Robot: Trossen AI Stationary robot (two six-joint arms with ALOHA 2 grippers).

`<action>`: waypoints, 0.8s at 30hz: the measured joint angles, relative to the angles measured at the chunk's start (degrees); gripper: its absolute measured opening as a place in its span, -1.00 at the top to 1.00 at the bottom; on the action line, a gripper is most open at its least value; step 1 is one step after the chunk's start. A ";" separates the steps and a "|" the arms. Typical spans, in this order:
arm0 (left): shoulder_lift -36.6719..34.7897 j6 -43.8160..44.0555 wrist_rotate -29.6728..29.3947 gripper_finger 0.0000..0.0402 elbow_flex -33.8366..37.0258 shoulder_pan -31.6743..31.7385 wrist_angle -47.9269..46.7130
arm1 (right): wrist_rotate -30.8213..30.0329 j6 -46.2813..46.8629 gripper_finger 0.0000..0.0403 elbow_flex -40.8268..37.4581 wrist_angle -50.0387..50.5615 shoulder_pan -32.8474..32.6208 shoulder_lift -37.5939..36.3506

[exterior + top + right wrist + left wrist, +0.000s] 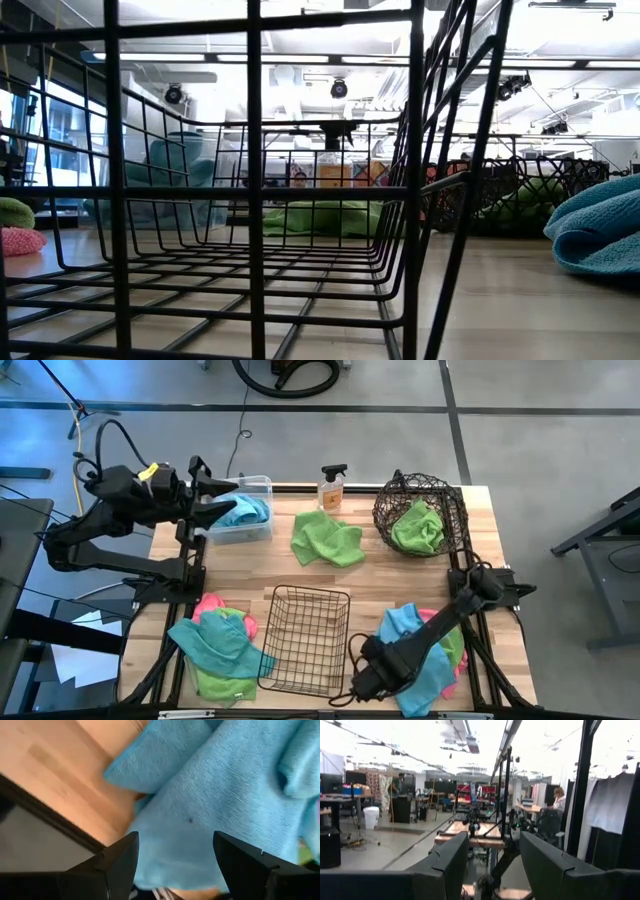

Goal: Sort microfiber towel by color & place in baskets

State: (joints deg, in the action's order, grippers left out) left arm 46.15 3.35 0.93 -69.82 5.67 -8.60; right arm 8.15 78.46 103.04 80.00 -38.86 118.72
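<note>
The clear bin [243, 510] at the far left holds a teal towel [243, 511]; the round wire basket [421, 512] at the far right holds a green towel [419, 527]; the black grid basket [307, 639], near centre, is empty. A loose green towel [326, 539] lies between the far containers, and mixed piles sit near left [221, 646] and near right [425, 650]. The left gripper [222, 501] hovers over the bin, fingers apart. The right gripper [172, 862] is spread over blue cloth, shown by the high view and its wrist view.
</note>
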 joint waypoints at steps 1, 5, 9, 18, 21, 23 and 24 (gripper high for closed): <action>-0.03 0.01 -0.01 0.18 0.00 0.00 0.46 | -0.58 1.10 -0.25 -1.09 -1.11 -0.25 0.00; -0.13 0.01 -0.11 0.18 0.00 0.00 2.70 | -0.94 3.57 -0.25 -7.02 -6.07 -0.69 0.07; -0.10 0.02 -0.13 0.18 0.00 0.00 4.22 | -0.63 5.69 -0.25 -10.30 -8.61 -0.71 0.11; 0.29 0.01 -0.15 0.18 0.00 0.00 5.07 | -2.27 9.58 -0.21 -13.41 -10.94 -0.95 0.11; 0.23 -0.04 -0.15 0.18 0.00 0.00 5.09 | -2.39 9.59 -0.03 -13.90 -10.22 -1.25 0.09; 0.20 -0.04 -0.15 0.18 0.00 0.00 5.16 | -2.43 9.59 0.18 -13.90 -9.83 -1.34 0.09; 0.20 -0.04 -0.15 0.18 0.00 0.02 5.18 | -2.38 9.59 0.31 -13.90 -9.78 -1.34 0.09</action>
State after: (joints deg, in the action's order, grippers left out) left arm 46.35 3.31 0.78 -69.82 5.69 -3.42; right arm 5.76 88.05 89.14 70.22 -40.21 118.80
